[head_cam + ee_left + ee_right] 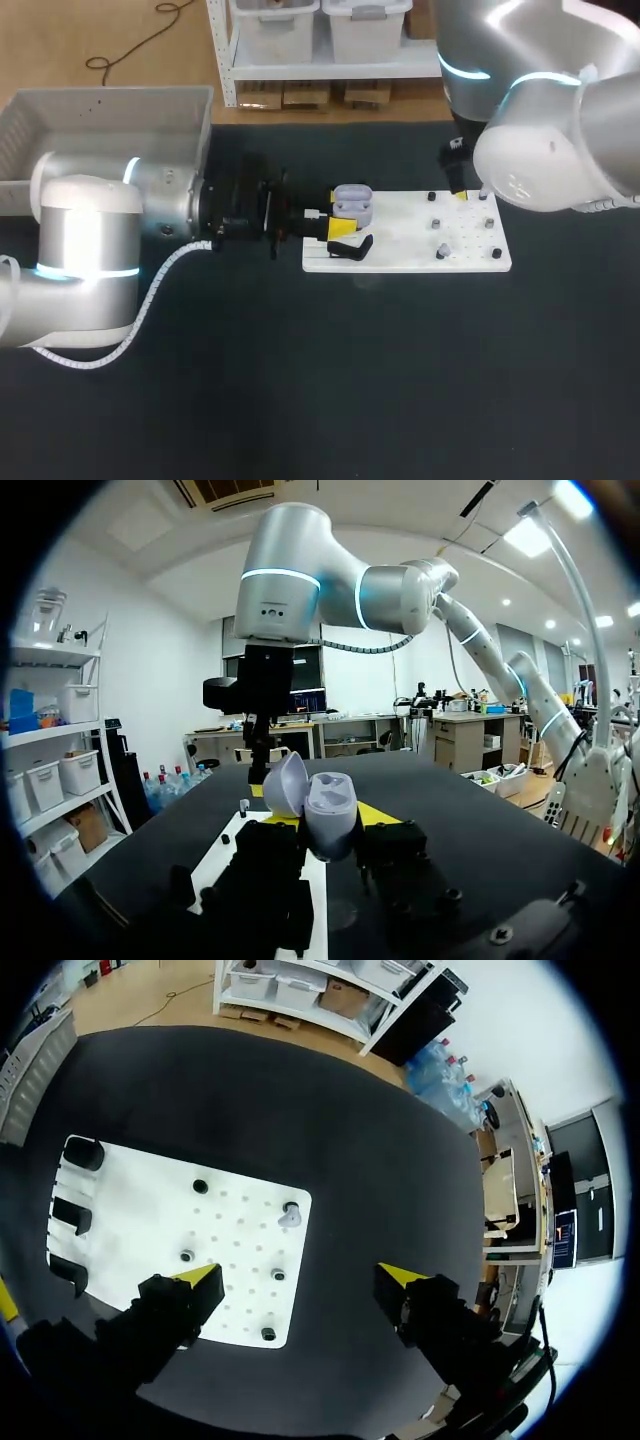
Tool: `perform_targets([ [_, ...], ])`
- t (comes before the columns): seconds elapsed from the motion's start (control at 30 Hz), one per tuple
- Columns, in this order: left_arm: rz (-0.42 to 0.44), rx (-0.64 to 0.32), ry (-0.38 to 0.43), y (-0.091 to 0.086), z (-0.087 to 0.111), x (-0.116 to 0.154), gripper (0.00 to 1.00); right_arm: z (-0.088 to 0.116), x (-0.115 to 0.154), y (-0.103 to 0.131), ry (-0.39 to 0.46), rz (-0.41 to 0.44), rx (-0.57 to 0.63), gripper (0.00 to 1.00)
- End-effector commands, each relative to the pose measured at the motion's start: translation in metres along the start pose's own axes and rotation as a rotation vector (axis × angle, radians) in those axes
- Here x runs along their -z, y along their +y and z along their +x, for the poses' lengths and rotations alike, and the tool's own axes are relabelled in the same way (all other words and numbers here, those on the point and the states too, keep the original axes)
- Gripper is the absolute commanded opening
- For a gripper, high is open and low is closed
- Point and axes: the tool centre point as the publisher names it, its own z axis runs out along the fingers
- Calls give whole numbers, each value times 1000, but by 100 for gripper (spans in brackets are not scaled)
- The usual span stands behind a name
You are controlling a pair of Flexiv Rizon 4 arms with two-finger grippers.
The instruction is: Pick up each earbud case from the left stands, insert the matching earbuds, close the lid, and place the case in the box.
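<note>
Your left end effector (328,818) is closed on the lavender earbud case (320,805). It holds the case, lid standing open, over the left end of the white board (400,240), close to the black stands (72,1215). Your right end effector (300,1278) hangs above the right part of the board with its fingers spread wide and nothing between them, and a lavender earbud (290,1215) sits on the board just ahead of them. The grey box (120,120) rests at the back left of the worktop (320,400), well apart from the case.
</note>
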Motion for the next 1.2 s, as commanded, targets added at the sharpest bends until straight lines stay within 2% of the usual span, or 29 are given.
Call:
perform_targets([
  [0.03,-6,-3,-1,-2,1,0,0,2,0,0,-5,1,-1,100],
  [0.33,-6,-3,-1,-2,1,0,0,2,0,0,-5,1,-1,100],
  [0.4,-6,-3,-1,-2,1,0,0,-5,3,-2,-8,-16,-23,100],
  [0.53,-6,-3,-1,-2,1,0,0,-12,3,-2,-3,9,-67,100],
  [0.73,-6,-3,-1,-2,1,0,0,-18,-11,-2,33,114,-112,100],
  [0.9,-6,-3,-1,-2,1,0,0,-23,-21,-4,51,123,-129,100],
  [1.2,-6,-3,-1,-2,1,0,0,-23,-28,0,61,50,37,100],
])
